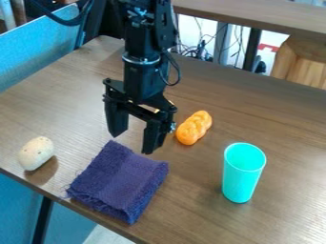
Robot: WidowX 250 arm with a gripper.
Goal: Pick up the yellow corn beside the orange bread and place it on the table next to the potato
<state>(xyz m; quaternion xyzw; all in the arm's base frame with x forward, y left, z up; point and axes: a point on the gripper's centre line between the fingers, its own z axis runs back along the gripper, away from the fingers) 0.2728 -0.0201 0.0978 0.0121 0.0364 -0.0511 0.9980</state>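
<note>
The gripper hangs from the arm near the middle of the table, its two fingers spread apart with nothing between them. Just in front of and below it lies a folded dark purple cloth, its upper corner close under the fingers. To the right of the gripper is an orange braided bread-like piece, lying on the table and apart from the fingers. A turquoise cup stands upright farther right. At the left, close to the table's edge, rests a pale egg-shaped object.
The brown wooden table has its front edge running diagonally just past the cloth and the pale object. A blue panel borders it at the upper left. Behind are cables, another tabletop and a wooden piece.
</note>
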